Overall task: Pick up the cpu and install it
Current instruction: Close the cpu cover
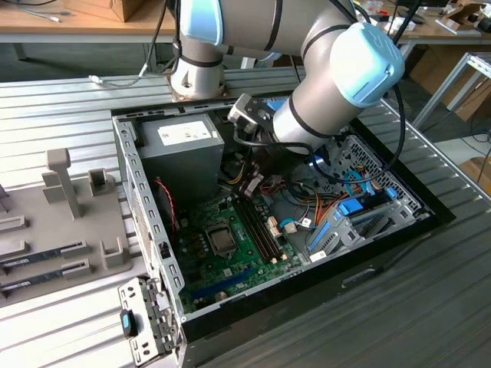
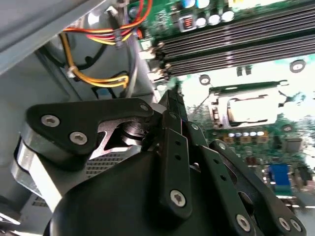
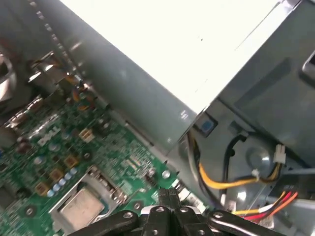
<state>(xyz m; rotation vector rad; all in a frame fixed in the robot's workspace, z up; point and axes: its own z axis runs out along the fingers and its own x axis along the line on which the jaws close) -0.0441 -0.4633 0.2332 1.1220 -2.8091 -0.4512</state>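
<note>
The pincer (image 3: 169, 194) is narrow and empty, near the cpu (image 3: 81, 207) lying in its socket (image 3: 109, 188); a careless sweep risks snagging the yellow cables (image 3: 221, 185).

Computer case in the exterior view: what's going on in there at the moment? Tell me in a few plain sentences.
A robot arm reaches down into the open computer case. Its gripper is shut with nothing in it and hangs just above the green circuit board, close to the socket. The cpu already sits in that socket on the board.
</note>
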